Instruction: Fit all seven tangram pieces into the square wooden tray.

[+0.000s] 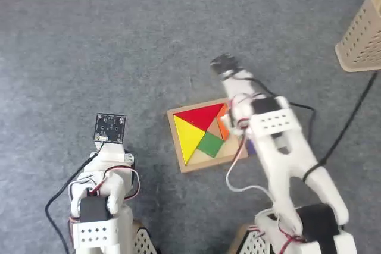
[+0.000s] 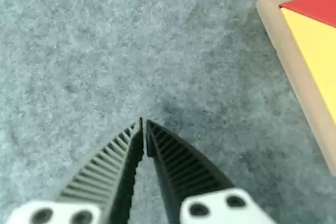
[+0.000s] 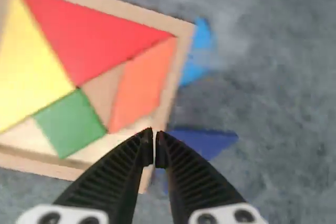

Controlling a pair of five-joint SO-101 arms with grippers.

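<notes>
Five coloured pieces are sitting inside the wooden tray (image 3: 181,51), which is lying on the grey carpet (image 2: 79,51) between the two arms. A red triangle (image 3: 89,38) and a yellow triangle (image 3: 26,77) are lying edge to edge. A green square (image 3: 68,121) is resting against the yellow triangle. An orange piece (image 3: 139,93) is lying beside the red triangle, along the tray's side. A small brown triangle is lying between the orange piece, the red triangle and the green square, and bare wood is showing along the side nearest the arms.

Two more pieces are lying on the carpet just outside the tray, on the right arm's side: a light blue piece (image 3: 197,56) by a corner of the rim, and a dark blue triangle (image 3: 205,141) just beside the rim.

The right gripper (image 3: 154,134) is hanging over the tray's rim next to the dark blue triangle, its fingers pressed together and holding nothing. The left gripper (image 2: 143,124) is hanging over bare carpet near the tray's opposite side, its fingers also together and empty. A beige basket (image 1: 363,34) is standing at the table's far right.
</notes>
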